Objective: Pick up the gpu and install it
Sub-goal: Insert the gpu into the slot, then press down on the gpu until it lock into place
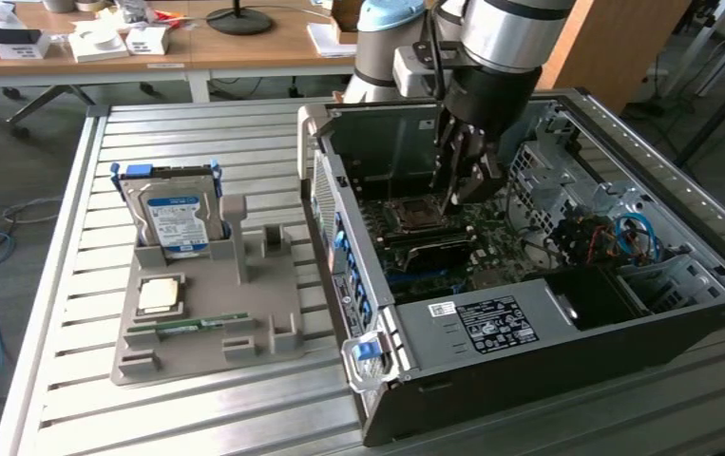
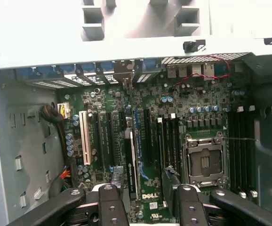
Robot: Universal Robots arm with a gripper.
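The arm has its tool (image 1: 467,180) down inside the open computer case (image 1: 666,313) on the table (image 1: 70,285), hanging just above the motherboard (image 2: 173,122). Its fingers (image 2: 110,207) stand spread wide with nothing between them. Directly beneath the tool, the gpu (image 2: 130,160) stands on edge in one of the long expansion slots, between the two fingers, a thin dark card running toward the rear wall of the case. From here it looks already seated, though I can't tell whether it is pushed fully home. The empty processor socket (image 2: 204,162) lies just beside the tool. Well away from the tool, outside the case, the grey parts tray (image 1: 203,323) holds the hard drive (image 1: 175,217) upright and a memory stick (image 1: 191,326) lying flat.
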